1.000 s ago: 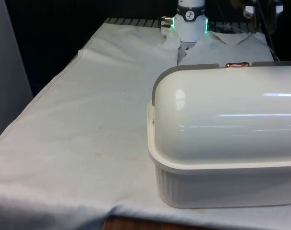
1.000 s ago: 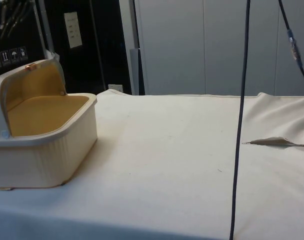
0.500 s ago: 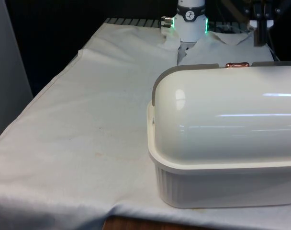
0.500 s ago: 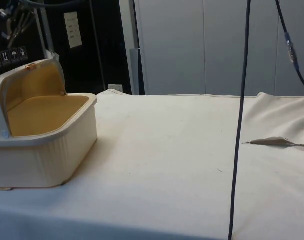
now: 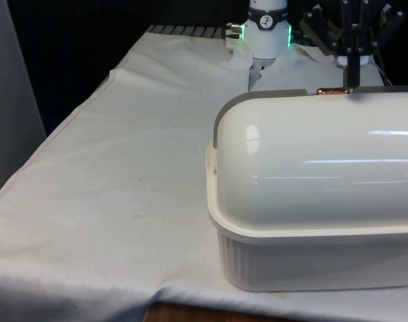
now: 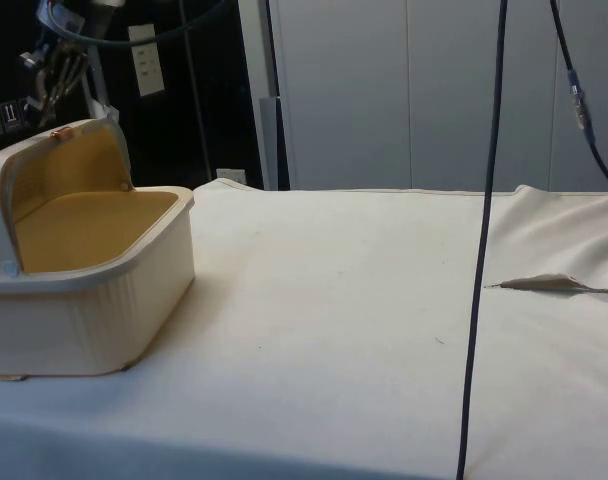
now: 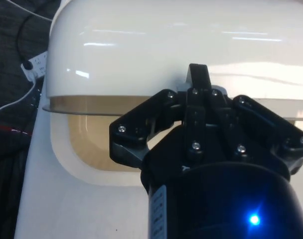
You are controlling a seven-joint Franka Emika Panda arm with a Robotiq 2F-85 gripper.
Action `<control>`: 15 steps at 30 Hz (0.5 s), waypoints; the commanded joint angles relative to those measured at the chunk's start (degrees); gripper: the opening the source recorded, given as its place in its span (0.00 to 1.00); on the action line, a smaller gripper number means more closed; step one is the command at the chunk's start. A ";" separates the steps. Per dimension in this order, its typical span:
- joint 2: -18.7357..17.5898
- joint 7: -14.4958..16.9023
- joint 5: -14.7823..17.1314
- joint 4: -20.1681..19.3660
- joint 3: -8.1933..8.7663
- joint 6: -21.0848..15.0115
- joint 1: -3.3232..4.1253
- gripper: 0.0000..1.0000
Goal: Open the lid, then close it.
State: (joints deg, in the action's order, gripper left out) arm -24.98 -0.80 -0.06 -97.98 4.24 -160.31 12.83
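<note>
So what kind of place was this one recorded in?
Probably a lab or test bench rather than a kitchen: a bread box alone on a table under a white cloth, black curtains behind, a cable hanging down.

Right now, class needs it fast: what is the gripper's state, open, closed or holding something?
Gripper: closed, fingers together, holding nothing visible, poised just above the copper handle on the rolled-back lid of the bread box.

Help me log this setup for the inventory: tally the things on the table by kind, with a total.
Bread box with its lid rolled open: 1
Copper-coloured lid handle: 1
White cloth: 1
Gripper above the handle: 1
Total: 4
</note>
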 commanded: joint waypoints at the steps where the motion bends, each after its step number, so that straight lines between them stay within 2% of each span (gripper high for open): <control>1: 0.17 0.34 0.52 -0.23 -0.46 -0.29 -0.29 0.00; 2: 0.00 0.00 0.00 0.00 0.00 0.00 -0.06 0.00; 3: 0.17 0.34 0.57 -0.17 -0.46 -0.23 -0.34 0.00; 5: 0.00 0.29 0.63 -0.17 -0.46 -0.34 -0.40 0.00; 10: -0.06 -0.06 0.06 -0.06 0.00 0.00 -0.11 0.00; 11: -0.11 0.17 0.40 0.00 -0.29 -0.06 -0.29 0.00; 15: -0.06 0.11 0.34 -0.06 -0.23 0.34 -0.23 0.00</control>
State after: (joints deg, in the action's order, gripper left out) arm -25.04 -0.86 0.00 -98.03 4.24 -160.03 12.72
